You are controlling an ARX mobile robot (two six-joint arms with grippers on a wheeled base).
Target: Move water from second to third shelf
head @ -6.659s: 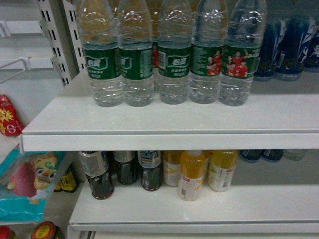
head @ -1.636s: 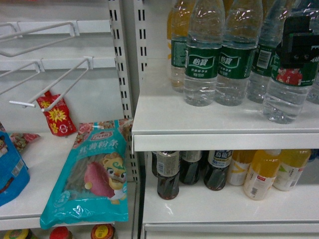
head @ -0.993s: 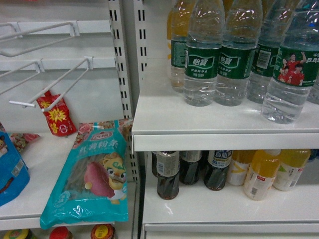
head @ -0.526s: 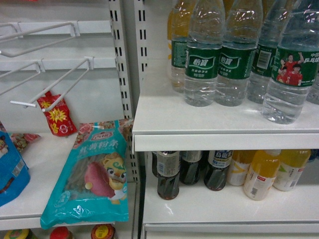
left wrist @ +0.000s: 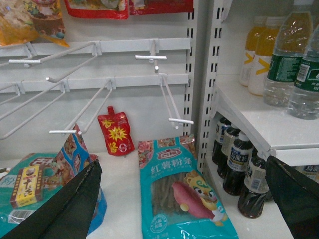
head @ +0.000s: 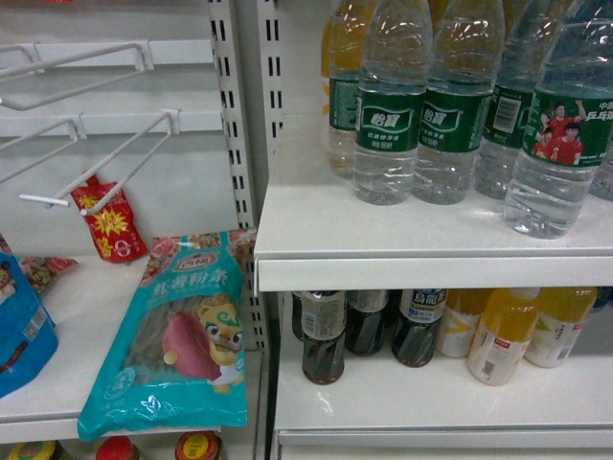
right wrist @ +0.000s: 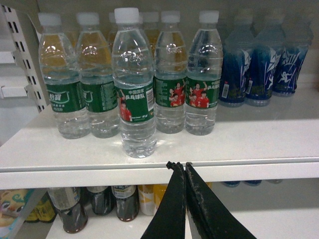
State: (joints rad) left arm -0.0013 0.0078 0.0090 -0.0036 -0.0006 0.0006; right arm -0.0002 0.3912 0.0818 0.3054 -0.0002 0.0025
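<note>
Several water bottles with green labels stand on the upper white shelf (head: 383,240). One water bottle (head: 560,144) with red-shirted players on its label stands forward of the row, near the shelf's front; in the right wrist view this bottle (right wrist: 133,89) is upright and free. My right gripper (right wrist: 178,167) is shut with nothing in it, its tips in front of the shelf's front edge (right wrist: 75,177), just below and right of that bottle. My left gripper (left wrist: 184,199) is open and empty over the left-hand shelf. Neither gripper shows in the head view.
Dark cola bottles (head: 323,335) and orange juice bottles (head: 503,335) stand on the shelf below. Blue-labelled bottles (right wrist: 259,64) stand right of the water. A teal snack bag (head: 182,335) lies on the left shelf under white wire hooks (head: 105,163). A perforated upright (head: 235,144) divides the bays.
The right gripper, which was at the forward water bottle 1.6 s ago, has drawn back out of the head view. The bottle stays upright on the shelf.
</note>
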